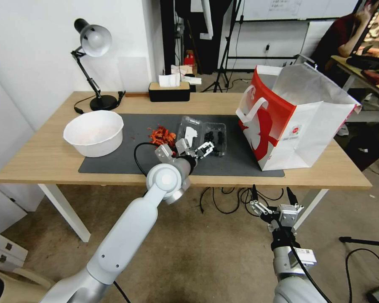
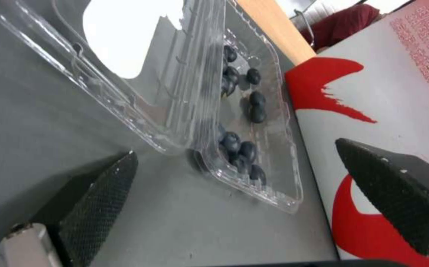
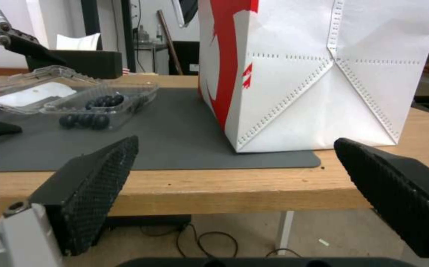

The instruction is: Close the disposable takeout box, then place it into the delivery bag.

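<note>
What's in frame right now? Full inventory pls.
takeout box: 1, clear, open, mat centre
berries: several, dark, in box tray
delivery bag: 1, white and red, right of box
bowl: 1, white, mat's left end
red scraps: small pile, left of box
mat: 1, grey, on table
table: 1, wood
lamp: 1, black, far left
tissue box: 1, black, far edge
left gripper: open, at box
right gripper: open, in front of table edge

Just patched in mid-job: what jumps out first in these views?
The delivery bag stands open at the mat's right end. Beside it, the disposable takeout box lies open on the mat, berries inside, with the left gripper open at its near edge. The right gripper is open in front of the table edge.
</note>
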